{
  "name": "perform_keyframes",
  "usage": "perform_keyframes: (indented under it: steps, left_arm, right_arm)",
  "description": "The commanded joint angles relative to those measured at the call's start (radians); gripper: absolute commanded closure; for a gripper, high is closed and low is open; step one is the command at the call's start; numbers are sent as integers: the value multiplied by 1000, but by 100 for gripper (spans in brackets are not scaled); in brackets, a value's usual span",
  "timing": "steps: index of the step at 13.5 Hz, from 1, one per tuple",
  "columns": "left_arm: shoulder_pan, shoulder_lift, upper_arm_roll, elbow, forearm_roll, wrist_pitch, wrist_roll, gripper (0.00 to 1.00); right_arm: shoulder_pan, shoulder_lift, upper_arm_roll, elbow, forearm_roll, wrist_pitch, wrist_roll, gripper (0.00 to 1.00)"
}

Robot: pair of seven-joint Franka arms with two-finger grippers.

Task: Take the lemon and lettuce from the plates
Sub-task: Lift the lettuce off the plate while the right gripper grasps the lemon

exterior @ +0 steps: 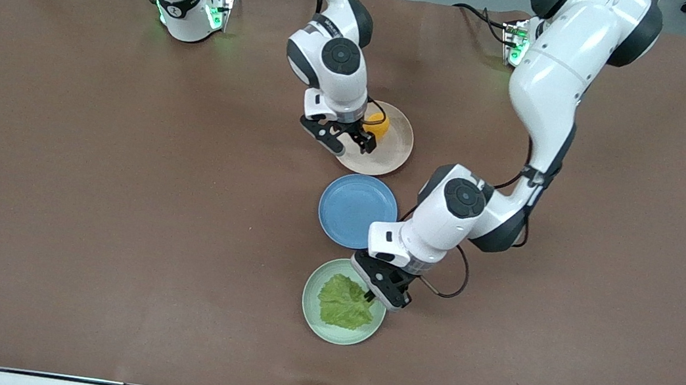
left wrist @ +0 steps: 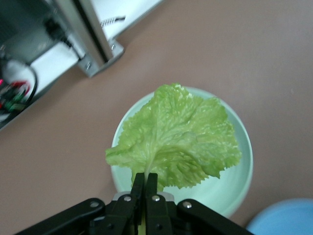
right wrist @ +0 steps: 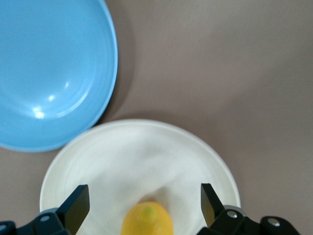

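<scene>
My left claw (left wrist: 145, 182) is clamped on the lettuce (left wrist: 178, 142) at its pale stem end, well above the green plate (left wrist: 234, 183). The leaf hangs from my fingers above that plate, its long axis running from my pinch out across the dish. My right claw (right wrist: 144, 205) hangs over the beige plate (right wrist: 88, 161) with its jaws wide apart, one either side of the lemon (right wrist: 146, 220), which sits on that plate. The blue plate (exterior: 357, 210) lies on the bench (exterior: 114, 222) between the two.
</scene>
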Motion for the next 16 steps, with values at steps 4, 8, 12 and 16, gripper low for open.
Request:
perform_keyframes:
  steps: [4,8,12,16]
  left_arm:
    - [149,-275,-5,-305,-14,-224,0,97]
    - [258,-386,5,-514,81,-216,31,97]
    - [383,-385,-9,-676,268,10,49,97]
    - [446,-379,-12,-786,273,163,104,97]
  right_arm:
    - [112,83,-18,25,-4,76,113,3]
    - [139,117,-20,46,-7,77,148,9]
    - [122,114,-20,72,-7,62,144,75]
    - [59,54,-22,92,-7,-80,77,100]
